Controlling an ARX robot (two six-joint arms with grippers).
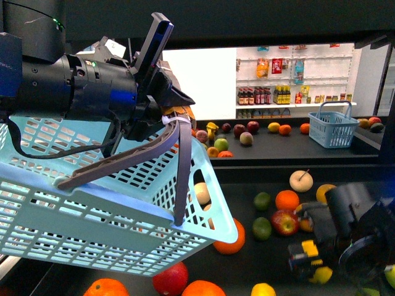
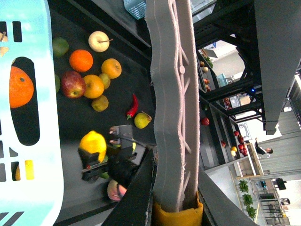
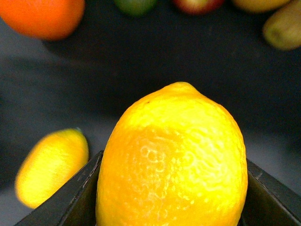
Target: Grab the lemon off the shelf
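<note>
My right gripper point(image 1: 308, 256) is shut on the lemon point(image 3: 174, 160), a bright yellow oval fruit that fills the right wrist view between the two black fingers point(image 3: 80, 197). It holds the lemon point(image 2: 94, 142) just above the black tier of the shelf point(image 1: 247, 188), at the lower right of the front view, where only a yellow patch of it point(image 1: 309, 248) shows. My left gripper point(image 1: 166, 120) is shut on the grey basket handle point(image 2: 171, 94). It holds the light blue basket point(image 1: 123, 216) tilted, up at the left.
Oranges point(image 1: 287, 199), a red apple point(image 1: 285, 222), limes point(image 1: 261, 228) and a red chili point(image 2: 133, 106) lie on the tier around the right gripper. Another yellow fruit point(image 3: 51, 165) lies close by. A small blue basket point(image 1: 333, 128) stands on the upper tier. White bottle shelves point(image 1: 290, 80) are behind.
</note>
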